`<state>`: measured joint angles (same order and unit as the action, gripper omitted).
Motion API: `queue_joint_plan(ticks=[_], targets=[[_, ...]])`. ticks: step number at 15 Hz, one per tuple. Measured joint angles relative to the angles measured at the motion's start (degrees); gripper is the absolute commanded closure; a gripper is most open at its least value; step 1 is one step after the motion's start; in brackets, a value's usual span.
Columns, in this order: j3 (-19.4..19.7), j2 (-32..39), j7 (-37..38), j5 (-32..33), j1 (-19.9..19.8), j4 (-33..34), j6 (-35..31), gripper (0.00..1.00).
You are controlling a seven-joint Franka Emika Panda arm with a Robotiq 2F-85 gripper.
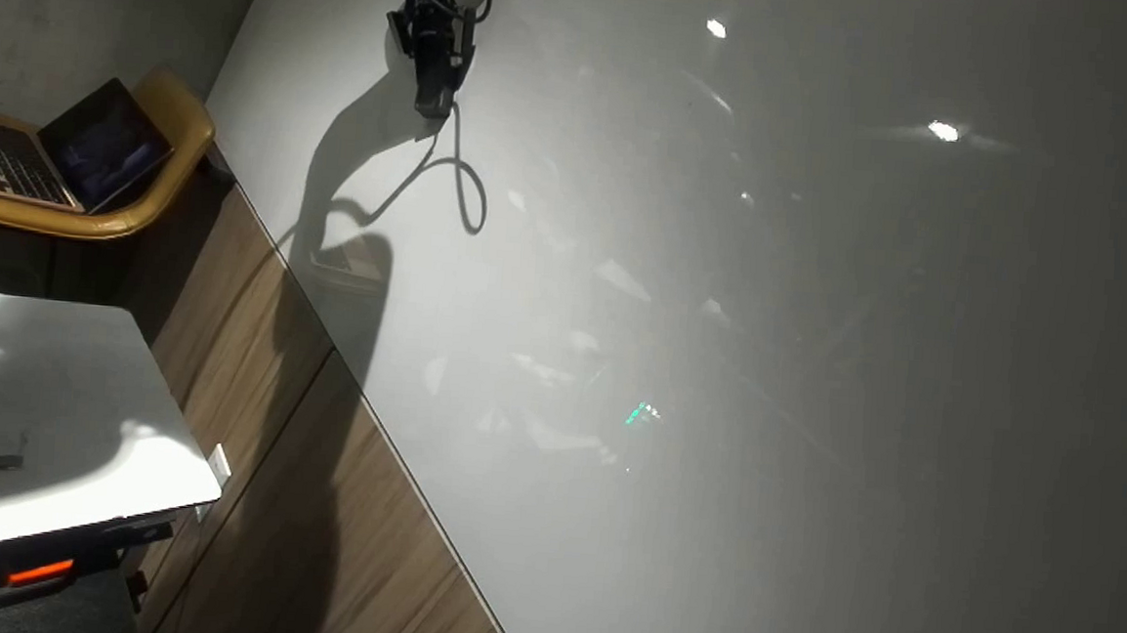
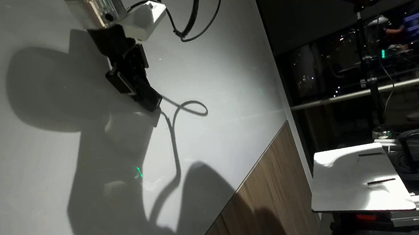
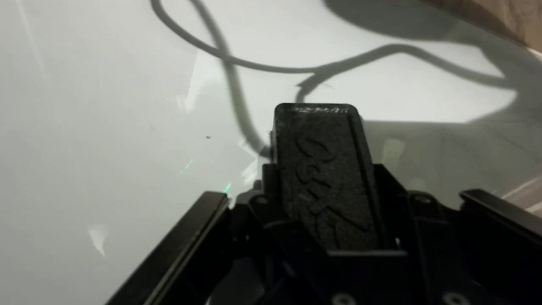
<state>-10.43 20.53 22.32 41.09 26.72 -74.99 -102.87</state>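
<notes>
Found pinching block (image 3: 324, 173) (black, lettered on face shown in wrist view) by long sides in gripper (image 3: 325, 188). Held close to panel (image 1: 763, 417); cannot confirm whether touching. Advised: keep grip even, hold block square to panel, avoid twisting or sudden pressure.

Dark oblong block (image 3: 325, 169), lettered, gripped
</notes>
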Motion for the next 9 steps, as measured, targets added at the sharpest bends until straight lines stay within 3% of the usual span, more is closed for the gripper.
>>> queue_joint_plan(ticks=[9], targets=[[0.01, 0.0, -0.75, -4.06, -1.21, 1.89, 0.41, 0.7]])
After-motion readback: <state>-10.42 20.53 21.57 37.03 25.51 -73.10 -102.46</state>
